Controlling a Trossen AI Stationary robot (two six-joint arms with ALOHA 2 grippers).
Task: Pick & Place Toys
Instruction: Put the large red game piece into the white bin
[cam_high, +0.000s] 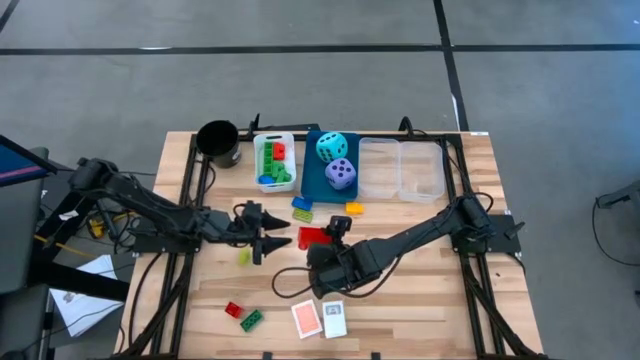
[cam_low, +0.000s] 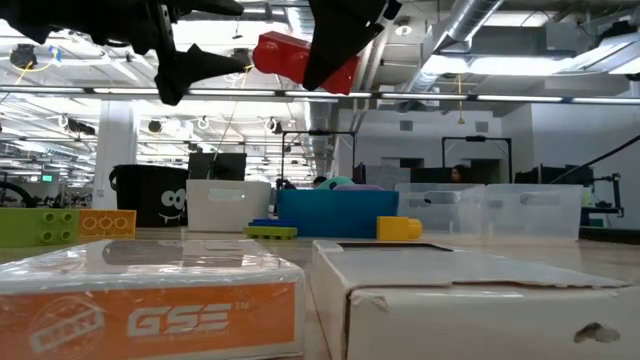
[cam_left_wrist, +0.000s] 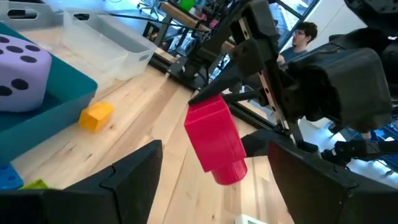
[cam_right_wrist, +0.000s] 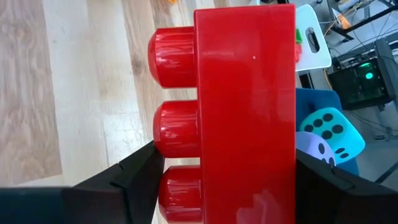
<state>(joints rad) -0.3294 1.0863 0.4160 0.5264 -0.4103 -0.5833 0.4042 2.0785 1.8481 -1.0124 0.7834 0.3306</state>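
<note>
The right hand is pinching a big red brick and holds it up in the air over the middle of the desk. The left hand is just beside the brick, with its two fingers spread apart and nothing in them. A small yellow brick lies on the desk near the blue bin. The cyan die and the purple die sit in that bin. Two small card boxes lie near the front edge, with a small red brick and a green brick close by
</note>
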